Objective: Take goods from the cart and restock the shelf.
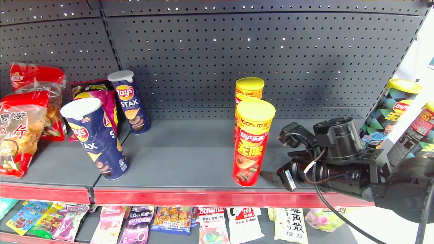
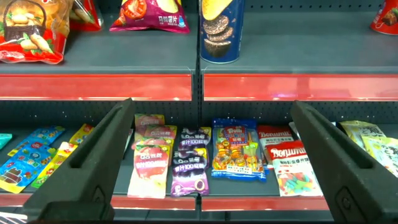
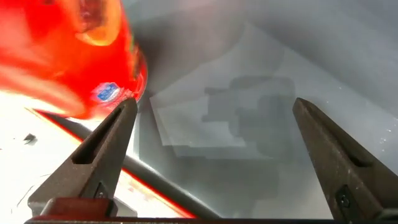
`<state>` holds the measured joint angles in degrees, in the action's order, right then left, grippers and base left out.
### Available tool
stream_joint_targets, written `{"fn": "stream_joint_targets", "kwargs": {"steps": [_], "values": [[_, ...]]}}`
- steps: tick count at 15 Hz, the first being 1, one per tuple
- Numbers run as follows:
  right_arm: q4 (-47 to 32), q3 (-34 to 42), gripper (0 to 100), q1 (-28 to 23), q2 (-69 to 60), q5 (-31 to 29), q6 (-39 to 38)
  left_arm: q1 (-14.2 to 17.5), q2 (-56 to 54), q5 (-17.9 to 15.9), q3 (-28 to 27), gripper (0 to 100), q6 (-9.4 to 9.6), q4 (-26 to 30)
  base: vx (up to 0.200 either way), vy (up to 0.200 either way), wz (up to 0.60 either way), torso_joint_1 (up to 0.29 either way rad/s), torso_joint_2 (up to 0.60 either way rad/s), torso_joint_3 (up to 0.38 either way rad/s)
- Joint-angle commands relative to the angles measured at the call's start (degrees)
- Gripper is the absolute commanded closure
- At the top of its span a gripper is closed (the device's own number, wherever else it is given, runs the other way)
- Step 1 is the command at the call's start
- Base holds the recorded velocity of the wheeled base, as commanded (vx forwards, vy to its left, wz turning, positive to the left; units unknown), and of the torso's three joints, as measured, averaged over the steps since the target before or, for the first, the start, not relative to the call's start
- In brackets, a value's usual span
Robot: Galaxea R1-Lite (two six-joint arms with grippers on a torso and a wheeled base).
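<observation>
Nearest, low on the right, the right gripper [image 1: 274,157] lies sideways over the shelf [image 1: 190,152], pointing toward the robot's left. Its jaws are spread wide with nothing between them. A red chip can [image 1: 251,149] with a yellow lid stands upright at the shelf's front edge, just past the fingertips on their left, outside the jaws. A matching can [image 1: 249,88] stands right behind it. I'd say any pull-away should run rightward, away from that tall, tippable can. The left gripper [image 2: 211,106], also spread and empty, hangs lower, facing the snack packets [image 2: 186,162] on the shelf below.
</observation>
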<state>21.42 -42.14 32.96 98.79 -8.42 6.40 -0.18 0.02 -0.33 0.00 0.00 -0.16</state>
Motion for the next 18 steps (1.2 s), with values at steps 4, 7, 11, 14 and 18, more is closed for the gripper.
{"fn": "stream_joint_targets", "kwargs": {"steps": [4, 7, 11, 14, 18], "values": [[0.03, -1.28, 0, 0.08, 0.88, -0.72, -0.16, 0.01, -0.02, -0.02, 0.00, 0, 0.00, -0.02, 0.000, 0.000, 0.00, 0.000, 0.00, 0.000], [0.03, -2.68, 0, 0.44, 1.49, -0.72, -0.51, 0.01, -0.02, -0.02, 0.00, 0, 0.00, -0.02, 0.000, 0.000, 0.00, 0.000, 0.00, 0.000], [0.03, -3.47, 0, 0.96, 2.19, -0.63, -0.51, 0.01, -0.02, -0.02, 0.00, 0, 0.00, -0.02, 0.000, 0.000, 0.00, 0.000, 0.00, 0.000], [0.03, -3.82, 0, 1.05, 2.28, -0.72, -0.51, 0.01, -0.02, -0.02, 0.00, 0, 0.00, -0.02, 0.000, 0.000, 0.00, 0.000, 0.00, 0.000], [0.03, -4.18, 0, 1.40, 2.55, -0.63, -0.51, 0.01, -0.02, -0.02, 0.00, 0, 0.00, -0.02, 0.000, 0.000, 0.00, 0.000, 0.00, 0.000]]}}
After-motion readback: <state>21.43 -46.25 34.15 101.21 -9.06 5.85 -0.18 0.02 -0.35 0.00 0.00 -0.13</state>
